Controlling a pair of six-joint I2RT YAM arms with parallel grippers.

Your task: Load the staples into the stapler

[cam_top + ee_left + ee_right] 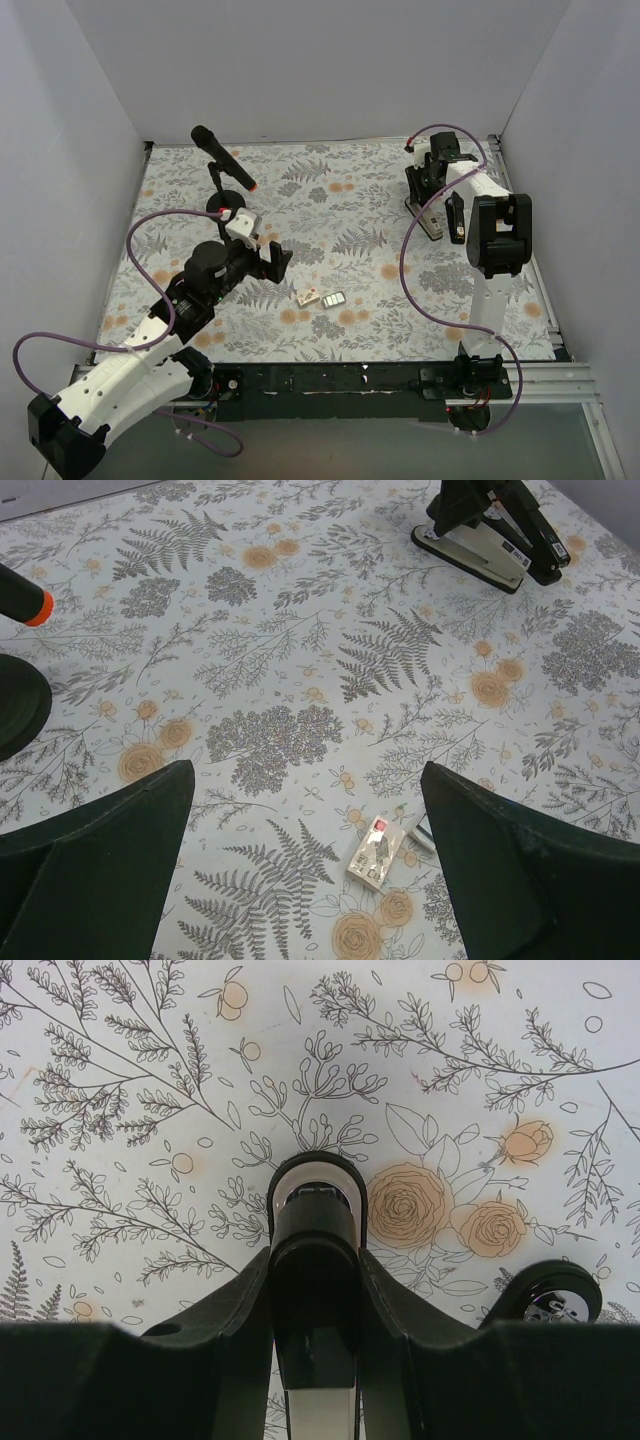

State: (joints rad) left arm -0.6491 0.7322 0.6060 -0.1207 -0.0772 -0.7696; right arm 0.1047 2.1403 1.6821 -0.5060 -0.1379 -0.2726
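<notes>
The stapler (431,221) lies at the far right of the flowered mat, silver base with a black top arm. My right gripper (426,186) is shut on its black arm; in the right wrist view both fingers (240,1310) press the sides of the stapler (312,1215). The whitish staples box (308,297) and the silvery staple block (333,300) lie side by side at the mat's near middle. My left gripper (272,262) is open and empty, just left of them. In the left wrist view the box (377,852) lies between my fingers (520,870), and the block (424,828) is half hidden.
A black microphone (222,160) on a round stand stands at the back left; its orange-ringed end (36,607) shows in the left wrist view. White walls close the mat on three sides. The stapler also shows far off in the left wrist view (480,555).
</notes>
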